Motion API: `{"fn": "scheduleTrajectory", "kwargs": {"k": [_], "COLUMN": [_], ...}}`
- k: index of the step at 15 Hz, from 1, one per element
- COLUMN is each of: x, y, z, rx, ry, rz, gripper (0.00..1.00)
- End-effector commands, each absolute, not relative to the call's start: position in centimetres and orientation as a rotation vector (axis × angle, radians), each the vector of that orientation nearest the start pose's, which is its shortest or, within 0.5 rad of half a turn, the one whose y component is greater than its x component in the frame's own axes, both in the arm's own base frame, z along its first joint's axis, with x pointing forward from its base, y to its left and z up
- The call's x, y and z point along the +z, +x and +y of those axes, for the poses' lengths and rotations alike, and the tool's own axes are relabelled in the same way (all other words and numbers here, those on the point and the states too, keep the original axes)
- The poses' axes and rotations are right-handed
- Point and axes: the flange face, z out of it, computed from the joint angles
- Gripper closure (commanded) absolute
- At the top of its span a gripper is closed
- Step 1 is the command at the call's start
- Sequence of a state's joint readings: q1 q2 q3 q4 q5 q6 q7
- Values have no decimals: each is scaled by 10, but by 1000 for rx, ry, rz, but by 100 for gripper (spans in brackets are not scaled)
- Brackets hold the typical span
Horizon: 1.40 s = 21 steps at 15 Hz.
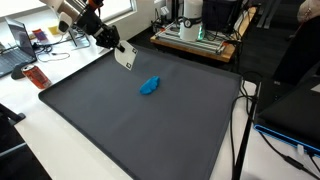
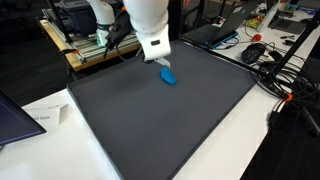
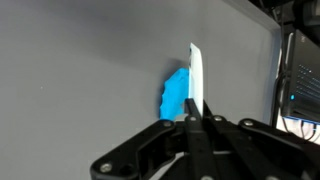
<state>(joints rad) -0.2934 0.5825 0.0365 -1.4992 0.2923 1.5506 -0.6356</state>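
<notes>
A dark mat [image 1: 150,130] covers a white table [image 1: 40,140] in an office crowded with computers. One blue lump [image 1: 150,86] lies mid-mat. My claw [image 3: 195,118] is pressed together, pinching one thin white card [image 3: 197,75] over the mat, near the lump.

Matt dark grey mat [image 1: 110,125], crumpled blue cloth-like lump [image 1: 150,86], smooth white card [image 3: 197,70]

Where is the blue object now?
In an exterior view the blue object lies near the middle of the dark mat, close to the white card in the tool.
</notes>
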Motion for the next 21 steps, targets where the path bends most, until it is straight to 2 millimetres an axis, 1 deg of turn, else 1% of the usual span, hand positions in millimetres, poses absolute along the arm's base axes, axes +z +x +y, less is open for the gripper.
{"fn": "scheduleTrajectory", "kwargs": {"k": [1,2,5,10,15,21], "x": [300,297,288,270,254,245], "y": [634,632,633,646,654,655], "z": [-156,-159,-165,-166,-152,-131], "rx": [442,453,461,431,445,495], "ry": [-2384,-2330,-2199,-2094,-2015,-1867], "rz": [-450,-478,-490,-505,-587,-712], "gripper": [99,99,99,99,99,99]}}
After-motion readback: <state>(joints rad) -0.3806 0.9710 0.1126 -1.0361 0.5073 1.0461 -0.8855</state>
